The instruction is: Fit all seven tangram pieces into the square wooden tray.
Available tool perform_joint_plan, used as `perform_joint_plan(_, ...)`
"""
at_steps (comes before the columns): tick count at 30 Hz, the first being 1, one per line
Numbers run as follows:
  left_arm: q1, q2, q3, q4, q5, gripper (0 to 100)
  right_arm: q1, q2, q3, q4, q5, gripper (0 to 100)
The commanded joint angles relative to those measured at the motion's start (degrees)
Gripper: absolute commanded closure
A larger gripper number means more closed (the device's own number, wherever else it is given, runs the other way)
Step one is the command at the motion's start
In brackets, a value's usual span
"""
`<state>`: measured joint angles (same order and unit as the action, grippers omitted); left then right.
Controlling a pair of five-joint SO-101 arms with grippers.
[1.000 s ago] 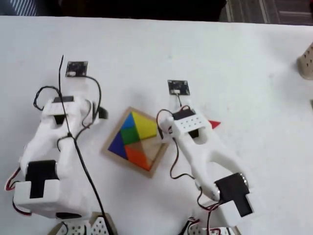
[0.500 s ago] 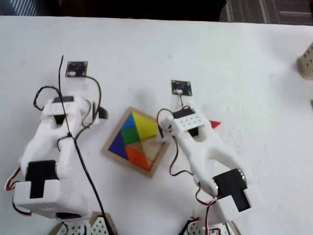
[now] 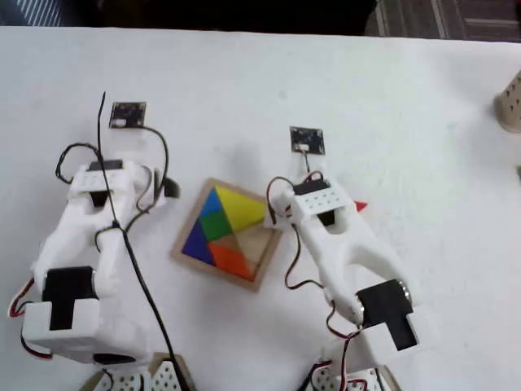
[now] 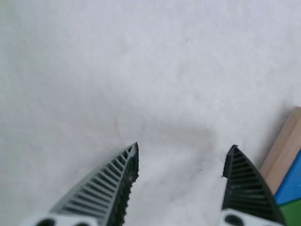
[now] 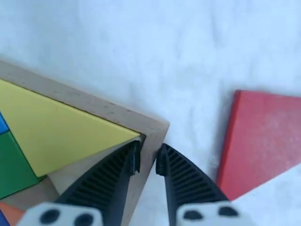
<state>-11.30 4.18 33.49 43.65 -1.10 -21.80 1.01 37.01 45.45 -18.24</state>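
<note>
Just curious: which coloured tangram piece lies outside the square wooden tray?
The red triangular piece, on the white table beside the wooden tray; the others sit inside.

1. The left arm (image 3: 81, 244) sits at 7 o'clock in the high view and stretches toward 1 o'clock.
2. The left gripper (image 4: 183, 153) points down, its fingers (image 4: 117, 188) spread wide apart.
3. The right arm (image 3: 350, 252) sits at 5 o'clock and leans toward 11 o'clock.
4. The right gripper (image 5: 148, 153) points down, its fingers (image 5: 110, 181) drawn close together, pinching the corner rim of the tray (image 5: 94, 107).
</note>
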Motion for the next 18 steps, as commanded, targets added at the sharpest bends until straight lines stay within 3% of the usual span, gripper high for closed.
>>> perform_joint_plan(1,-0.8,-3.3,-0.4,-1.1,-0.7,71,1.3,-0.4,-3.0,-2.4,1.5,98.1)
perform_joint_plan(11,-1.5,-3.3,-0.4,-1.1,-0.7,71,5.0,12.9,-18.6,-3.7,5.6,98.1)
perform_joint_plan(18,-1.5,-3.3,-0.4,-1.1,-0.7,71,5.7,22.8,-37.7,2.6,5.2,98.1)
